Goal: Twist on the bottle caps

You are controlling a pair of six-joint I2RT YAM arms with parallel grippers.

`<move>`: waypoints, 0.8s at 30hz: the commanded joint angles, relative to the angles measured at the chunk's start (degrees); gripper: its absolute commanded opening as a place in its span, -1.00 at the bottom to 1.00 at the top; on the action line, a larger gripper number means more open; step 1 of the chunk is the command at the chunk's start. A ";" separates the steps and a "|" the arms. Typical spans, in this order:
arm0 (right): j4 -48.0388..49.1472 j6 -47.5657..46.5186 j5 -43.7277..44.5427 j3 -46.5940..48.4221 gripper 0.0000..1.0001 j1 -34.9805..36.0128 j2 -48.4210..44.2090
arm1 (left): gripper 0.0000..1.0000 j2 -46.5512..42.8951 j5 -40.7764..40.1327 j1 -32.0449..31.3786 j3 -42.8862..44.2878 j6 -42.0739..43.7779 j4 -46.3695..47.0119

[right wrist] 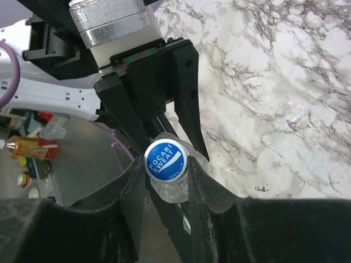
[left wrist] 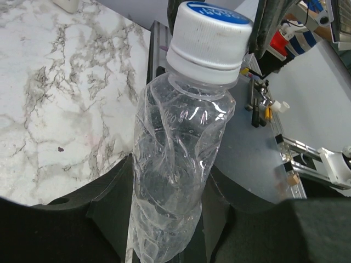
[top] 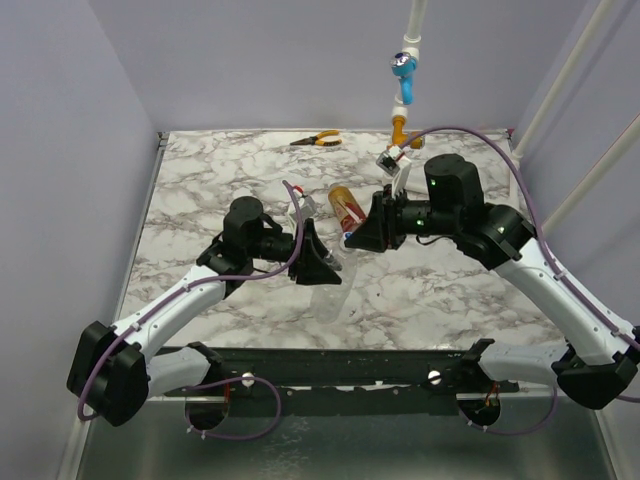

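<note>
Clear, crumpled plastic makes up one of the two bottles in sight. This clear bottle has thin, dented walls and no label that shows. The other, an amber bottle with a red label, lies on the marble worktop just beyond the grippers, and neither of them touches it.

One cap is visible. It has a white ribbed side and a blue top printed with "POCARI SWEAT" and "OPEN". It sits on the clear bottle's neck, just above a white ring. Whether it is fully screwed down I cannot tell.

Two grippers meet over the middle of the worktop. The left gripper is clenched around the clear bottle's body, one dark finger on each side. The right gripper is closed on the cap, with its fingers pressing against the ribbed side from both sides.

One pair of orange-handled pliers rests at the far edge of the worktop. One light-blue valve handle hangs on the pipe above the back right.
</note>
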 commanded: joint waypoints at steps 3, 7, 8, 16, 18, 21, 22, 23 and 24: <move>-4.37 4.76 7.42 -0.41 -0.63 -0.02 2.93 | -0.90 -1.50 -17.43 0.14 -0.68 2.51 1.85; -9.29 14.24 18.51 -0.28 -0.76 0.05 7.44 | -0.89 -4.65 -36.01 -0.72 -1.67 5.41 1.89; -9.60 17.73 20.50 -0.71 -0.83 0.03 8.45 | -0.88 -5.93 -41.06 -1.59 -2.09 7.28 1.87; -1.18 32.76 25.98 -3.95 -0.96 0.62 13.94 | -0.88 -9.32 -81.93 -11.79 -3.01 18.83 2.59; 0.19 33.25 26.44 -3.37 -0.87 0.62 14.97 | -0.89 -8.78 -83.09 -12.78 -2.84 20.94 2.48; 1.08 32.34 29.01 -1.36 -0.27 0.68 14.75 | -0.89 -8.46 -78.95 -12.73 -2.94 21.98 0.71; 0.58 31.71 30.49 -0.34 -0.06 0.69 14.16 | -0.89 -8.34 -76.89 -12.57 -2.66 22.41 -1.08; 0.53 29.99 31.67 0.32 0.14 0.69 12.99 | -0.90 -8.13 -74.93 -12.19 -2.17 22.45 -3.15; 1.25 27.68 32.24 0.54 0.32 0.67 11.61 | -0.91 -8.21 -73.03 -11.51 -1.83 22.10 -5.31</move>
